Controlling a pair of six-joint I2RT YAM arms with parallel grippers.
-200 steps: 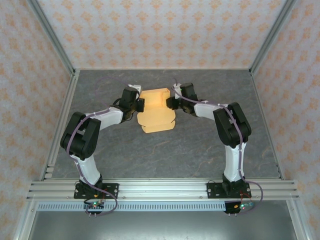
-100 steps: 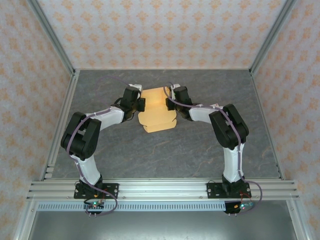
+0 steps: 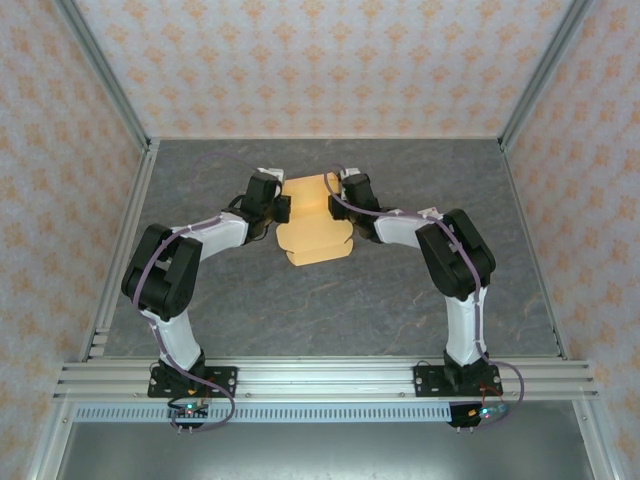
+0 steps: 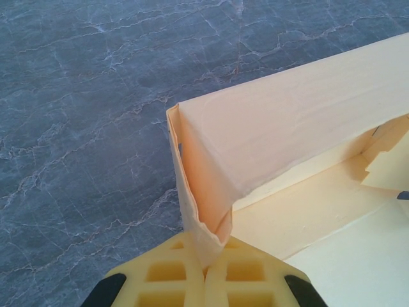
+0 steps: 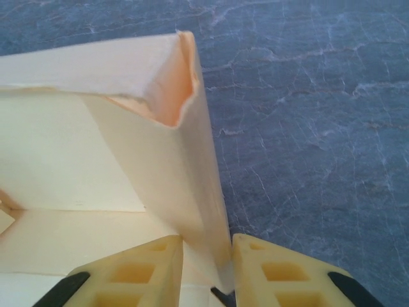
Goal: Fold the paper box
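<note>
two grippers meet at the far end of the paper box (image 3: 318, 232), which sits on the table (image 3: 400, 300), toward the back, between the arms. its near end lies flat and its far walls stand raised.

left gripper (image 4: 206, 267): yellow fingers closed tight on the box's left corner wall, cardboard creased and pinched between them.

right gripper (image 5: 208, 256): fingers straddle the right wall, the slanted panel filling the gap between them. can't tell whether it is clamped or merely bracketed.

top view: both sets of fingertips hidden under the wrist housings. box interior cut off at the frame edges in both wrist views.
</note>
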